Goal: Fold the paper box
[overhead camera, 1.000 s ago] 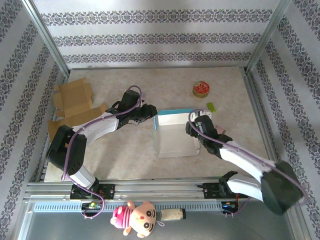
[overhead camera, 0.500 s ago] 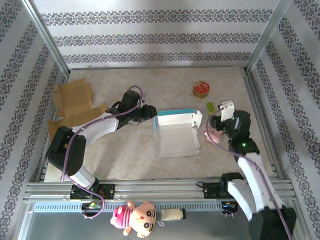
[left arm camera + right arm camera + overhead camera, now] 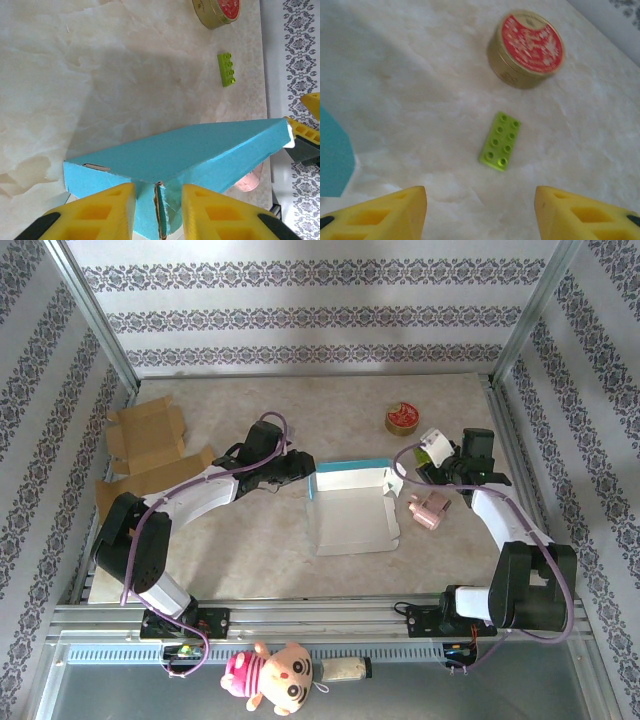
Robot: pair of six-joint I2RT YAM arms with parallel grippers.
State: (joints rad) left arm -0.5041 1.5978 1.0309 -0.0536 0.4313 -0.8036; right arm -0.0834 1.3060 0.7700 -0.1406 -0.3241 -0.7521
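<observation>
**Box part-folded: far wall up, the rest to do**

Paper box (image 3: 350, 512) sits mid-desk, white inside facing up, teal outside. From my overhead view its far wall is raised as a teal strip, and the small flap at the far right corner is standing about halfway, splaying outward. The near side looks flat on the desk (image 3: 250, 540); I can't tell how far up the left side is. I'd call this well short of halfway: one wall up, nothing tucked or locked that I can see.

My left hand (image 3: 298, 468) is at the far left corner. On its wrist camera the yellow fingers (image 3: 100, 212) are clenched on the teal corner seam, pinning the box in place.

My right hand (image 3: 428, 448) is off the box, beyond its right edge, released with fingers spread wide, looking down at a green brick (image 3: 499, 141) and a red-topped tin (image 3: 530, 47). A pink object (image 3: 428, 510) lies just beside the box's right edge, where I'd next want to work.
</observation>
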